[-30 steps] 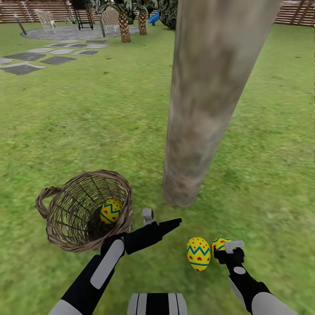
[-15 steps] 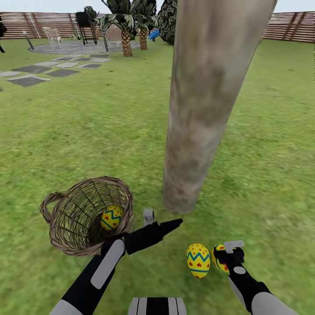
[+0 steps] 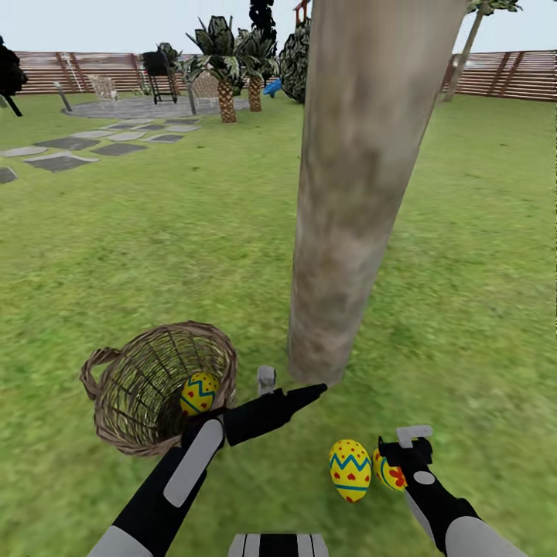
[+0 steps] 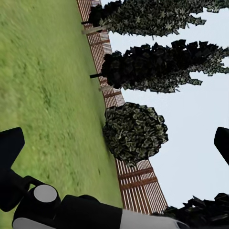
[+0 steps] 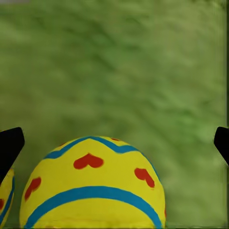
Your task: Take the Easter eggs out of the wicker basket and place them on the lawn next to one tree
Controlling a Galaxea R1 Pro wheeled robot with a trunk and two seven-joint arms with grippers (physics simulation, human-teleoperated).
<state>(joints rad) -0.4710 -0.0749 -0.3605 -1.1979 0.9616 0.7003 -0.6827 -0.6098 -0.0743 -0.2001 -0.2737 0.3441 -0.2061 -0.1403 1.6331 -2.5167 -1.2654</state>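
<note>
We see a wide lawn with a thick tree trunk rising at centre. A wicker basket lies tipped left of the trunk, holding one egg.

Two eggs lie near the trunk's base; our right tool stands open around one, while our left tool hangs open and empty.

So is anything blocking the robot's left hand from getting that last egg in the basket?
Only the wicker basket wall. The egg lies inside, and the left gripper sits outside beside the rim, so it must reach over.

1 egg in basket; 2 eggs before tree
</note>
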